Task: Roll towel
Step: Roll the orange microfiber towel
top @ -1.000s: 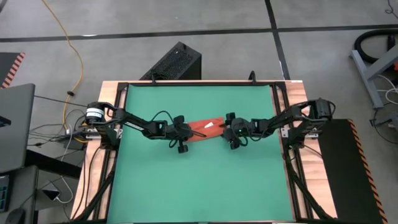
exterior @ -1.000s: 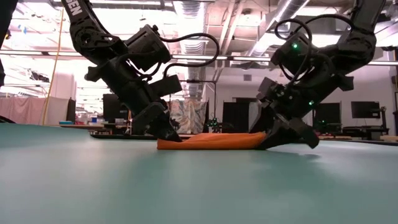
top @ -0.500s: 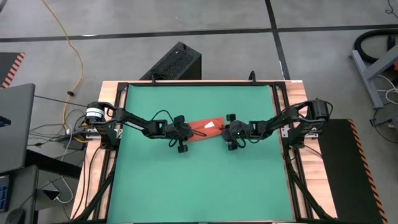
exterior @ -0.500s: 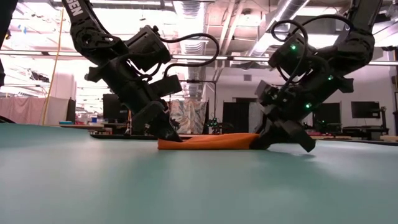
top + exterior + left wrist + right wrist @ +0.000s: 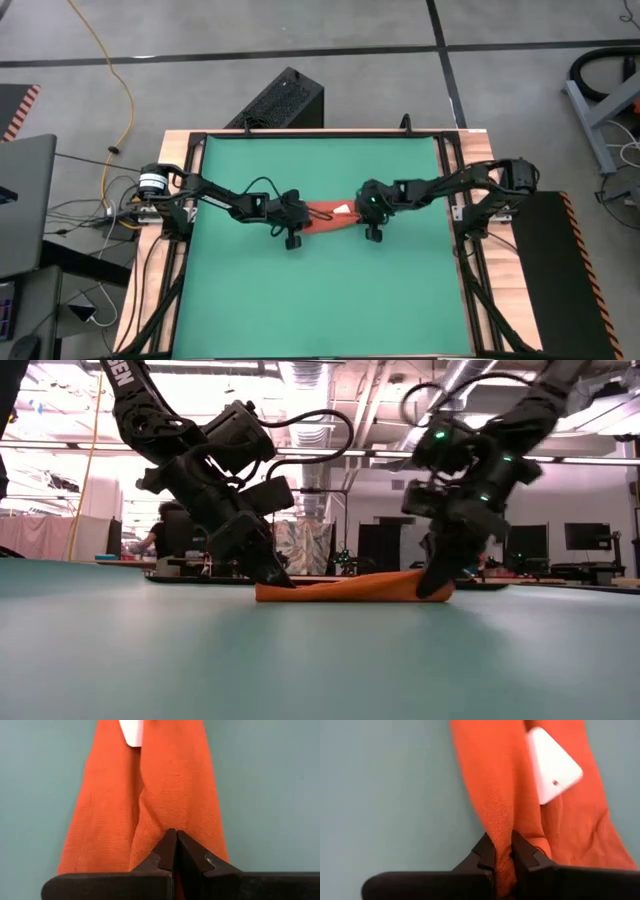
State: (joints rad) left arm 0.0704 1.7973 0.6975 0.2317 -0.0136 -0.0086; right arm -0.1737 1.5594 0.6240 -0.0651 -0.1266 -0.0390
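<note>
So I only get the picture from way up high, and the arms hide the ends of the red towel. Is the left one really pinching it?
Observer: Yes. In the left wrist view the left gripper has its fingers shut together on a fold of the towel.
Operator: And the other one?
Observer: The right gripper is pinched on the towel's edge too; cloth shows between its fingers.
Operator: Is the towel up in the air?
Observer: No. From table height it lies low on the green mat, a long flat strip between both arms.
Operator: What's that white speck?
Observer: A small white tag, lying on the cloth near the right gripper.
</note>
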